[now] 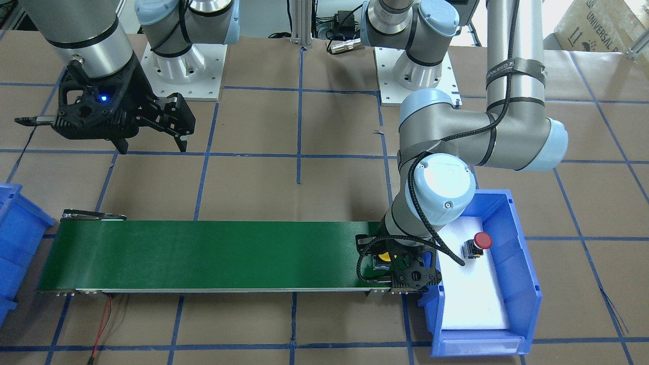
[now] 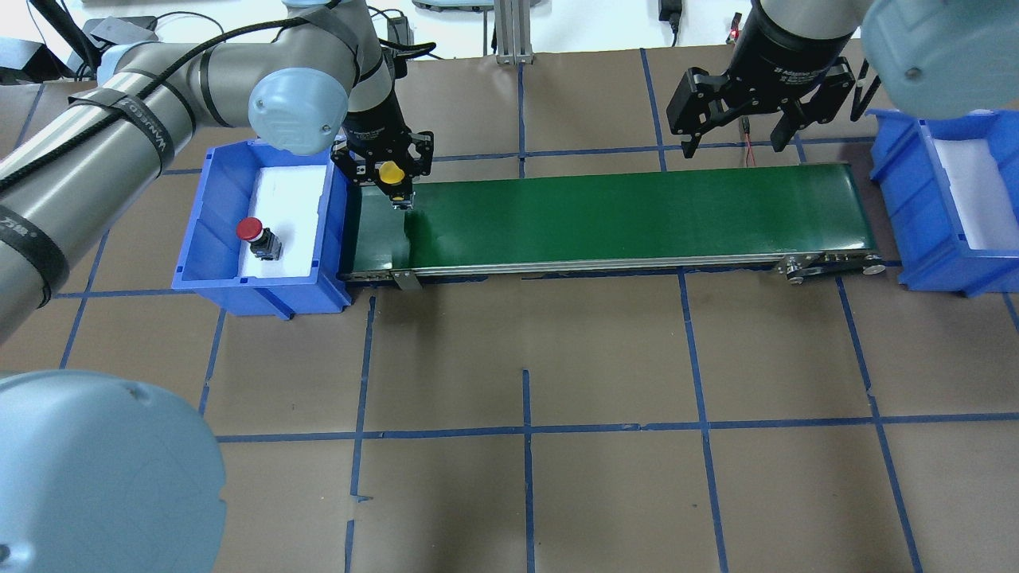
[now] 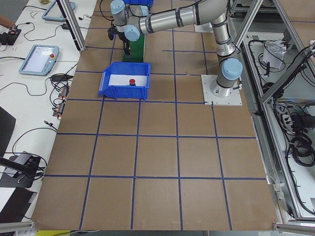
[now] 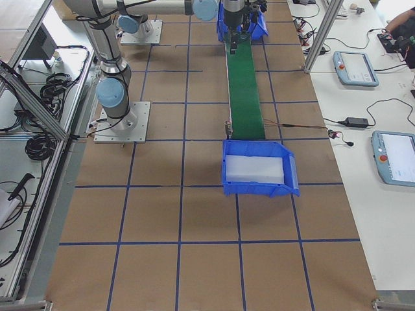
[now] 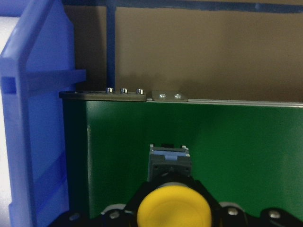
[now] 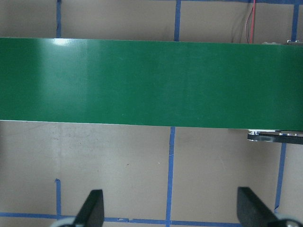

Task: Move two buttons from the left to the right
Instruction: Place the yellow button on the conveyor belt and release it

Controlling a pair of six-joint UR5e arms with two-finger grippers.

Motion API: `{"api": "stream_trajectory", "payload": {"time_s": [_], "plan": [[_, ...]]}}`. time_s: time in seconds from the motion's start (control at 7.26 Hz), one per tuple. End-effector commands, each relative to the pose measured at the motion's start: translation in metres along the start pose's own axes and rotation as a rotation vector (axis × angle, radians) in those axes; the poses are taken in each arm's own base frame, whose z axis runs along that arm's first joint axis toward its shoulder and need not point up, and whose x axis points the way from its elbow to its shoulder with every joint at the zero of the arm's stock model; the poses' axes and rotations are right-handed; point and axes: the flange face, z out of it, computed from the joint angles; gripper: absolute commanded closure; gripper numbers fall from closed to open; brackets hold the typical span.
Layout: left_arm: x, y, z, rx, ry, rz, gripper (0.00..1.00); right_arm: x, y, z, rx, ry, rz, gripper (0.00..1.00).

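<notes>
My left gripper point(image 2: 390, 181) is shut on the yellow button point(image 2: 390, 172) and holds it over the left end of the green conveyor belt point(image 2: 637, 215), next to the left blue bin point(image 2: 263, 293). In the left wrist view the yellow cap point(image 5: 173, 208) sits between the fingers, base towards the belt point(image 5: 236, 142). The red button point(image 2: 249, 229) lies on the white foam in that bin; it also shows in the front view point(image 1: 482, 241). My right gripper point(image 2: 734, 147) is open and empty, above the table behind the belt's right part.
A second blue bin point(image 2: 939, 267) with white foam stands at the belt's right end. The belt's top point(image 6: 151, 80) is bare in the right wrist view. A red-and-black wire point(image 1: 104, 324) runs from the belt's right end. Blue tape lines grid the brown table.
</notes>
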Motion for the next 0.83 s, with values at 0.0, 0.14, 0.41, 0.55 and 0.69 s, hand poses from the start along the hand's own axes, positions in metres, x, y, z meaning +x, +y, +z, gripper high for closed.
{"api": "stream_trajectory", "payload": {"time_s": [0.0,0.14,0.41,0.55,0.69], "plan": [[0.012,0.003,0.012,-0.016,0.001,-0.012,0.73,0.003,0.003,-0.002,-0.027,-0.004,0.005,0.0],[0.02,0.006,0.011,-0.012,-0.001,-0.004,0.7,0.004,0.007,-0.003,-0.062,0.0,0.006,0.0],[0.03,0.007,0.028,-0.037,-0.015,0.0,0.19,0.004,0.005,0.0,-0.065,-0.009,0.009,0.0],[0.034,0.009,0.019,-0.024,-0.004,-0.044,0.0,0.006,0.003,0.0,-0.061,-0.008,0.011,0.0],[0.034,0.008,0.001,0.004,0.008,-0.047,0.0,0.007,0.002,0.002,-0.063,-0.009,0.011,0.0]]}}
